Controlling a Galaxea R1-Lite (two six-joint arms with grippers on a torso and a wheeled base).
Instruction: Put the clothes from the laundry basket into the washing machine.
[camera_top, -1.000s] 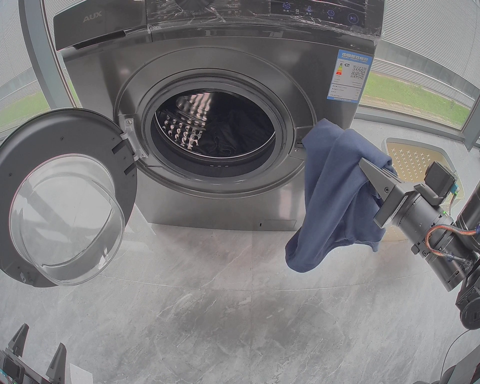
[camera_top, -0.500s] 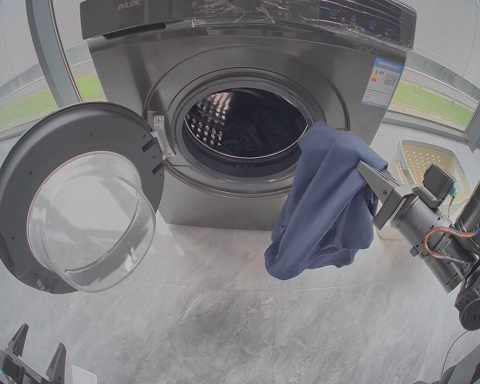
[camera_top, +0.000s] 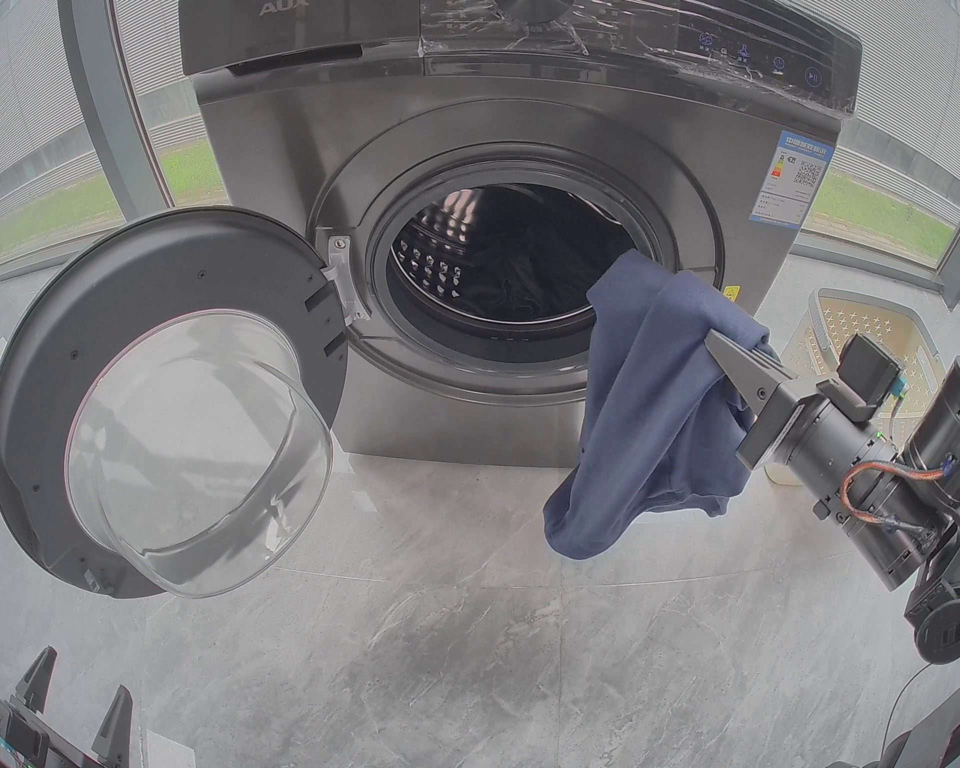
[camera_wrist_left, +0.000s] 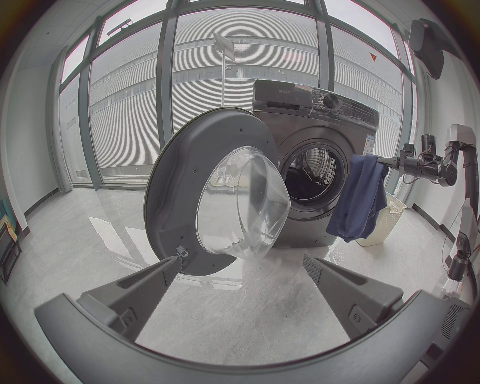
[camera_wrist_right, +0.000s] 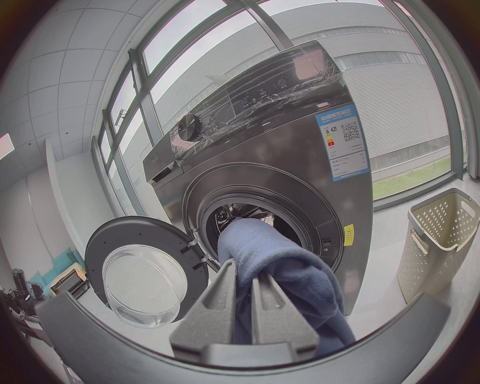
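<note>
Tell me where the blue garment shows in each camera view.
Head view: blue garment hangs from the right gripper, over the drum opening's right edge.
Left wrist view: blue garment between drum opening and laundry basket.
Right wrist view: blue garment clamped in the gripper, before the opening.
Shared landmark: the washing machine's open door.

You can pass straight into the washing machine's open mouth (camera_top: 500, 260); its door (camera_top: 170, 400) stands swung out left, the laundry basket (camera_top: 865, 320) right.
</note>
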